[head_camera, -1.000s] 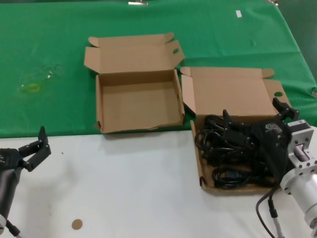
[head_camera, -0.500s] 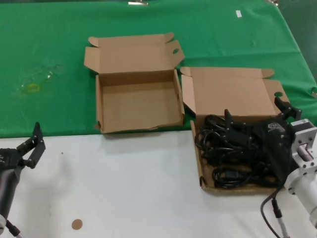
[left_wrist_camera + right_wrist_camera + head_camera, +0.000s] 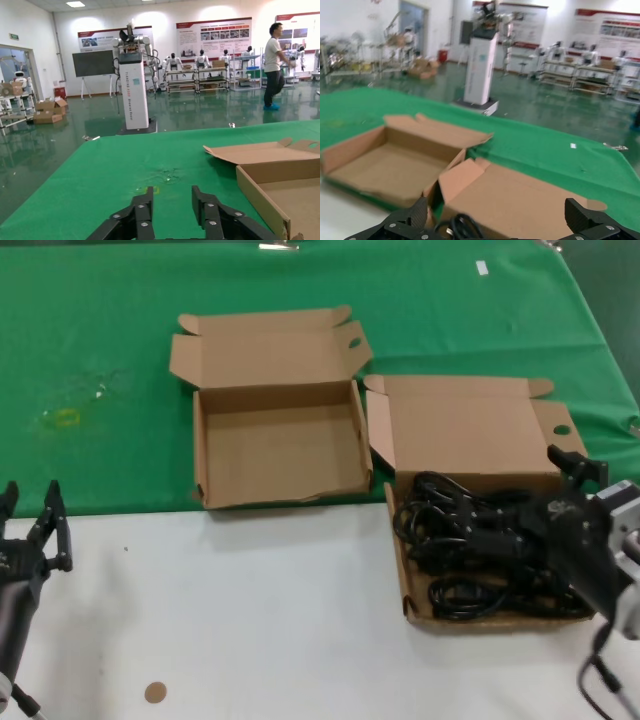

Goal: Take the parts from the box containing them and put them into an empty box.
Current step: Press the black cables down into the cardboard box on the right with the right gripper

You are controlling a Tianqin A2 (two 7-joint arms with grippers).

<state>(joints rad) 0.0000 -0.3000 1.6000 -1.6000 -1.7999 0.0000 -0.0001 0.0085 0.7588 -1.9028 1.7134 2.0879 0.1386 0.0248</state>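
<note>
White tabletop fills the near left, where the left gripper [image 3: 30, 530] waits, fingers narrowly parted. Near right, the right gripper [image 3: 510, 502] spreads wide over black cords [image 3: 470, 560] heaped in their box [image 3: 400, 570]. Farther left on green cloth [image 3: 100, 340], right beside the cord box, the empty box [image 3: 275, 450] stands open.

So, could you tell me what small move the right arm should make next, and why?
Probably lower the right gripper onto the cords and shut on one bundle. Its fingers are spread wide over the full box, nothing is held, and the empty box has no cords. The left gripper waits at the table's left edge.
</note>
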